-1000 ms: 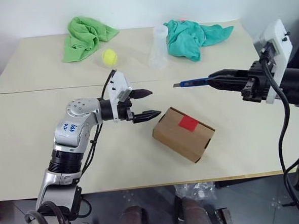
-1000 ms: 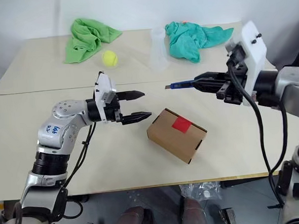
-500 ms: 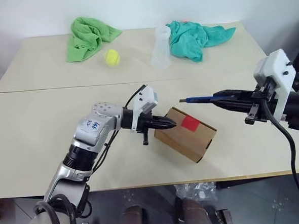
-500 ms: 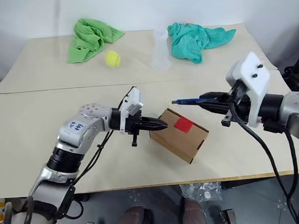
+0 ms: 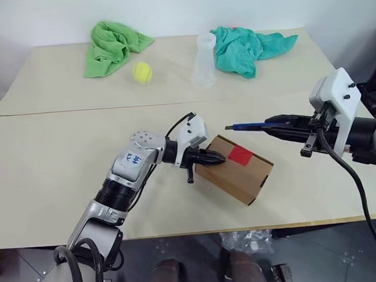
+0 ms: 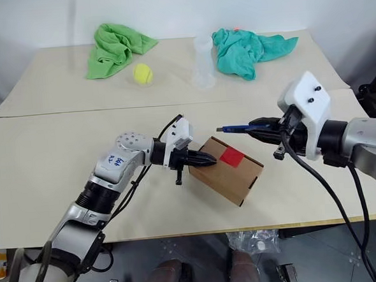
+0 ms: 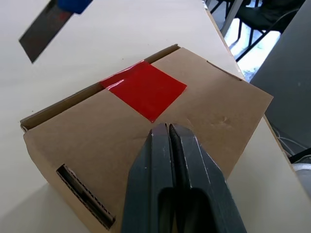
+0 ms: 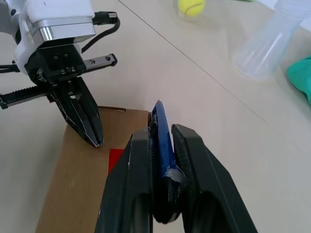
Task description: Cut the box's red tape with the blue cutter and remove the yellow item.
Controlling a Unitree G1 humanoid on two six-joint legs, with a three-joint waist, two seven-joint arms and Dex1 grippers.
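Pale bench [image 5: 48, 156] holds the box [image 5: 235, 176], mid-front. My left tool [image 5: 216, 157] just snapped shut, empty, and moved over onto the box's top, so I think it's pinning the box for the cut. My right tool [image 5: 273, 124] grips the blue cutter [image 5: 248, 126], tip above the box. Left wrist cam shows the red tape [image 7: 144, 89] up close w/ flap seam; yellow item's hidden.

Brown cardboard box [image 5: 236, 172] w/ red tape [image 5: 239, 154]; dk-blue cutter [image 5: 251, 125]; black gripper fingers [image 7: 165, 165]; yellow-green tennis ball [image 5: 141, 71]; green cloth [image 5: 111, 46], teal cloth [image 5: 246, 46]; beige table [image 5: 42, 162].
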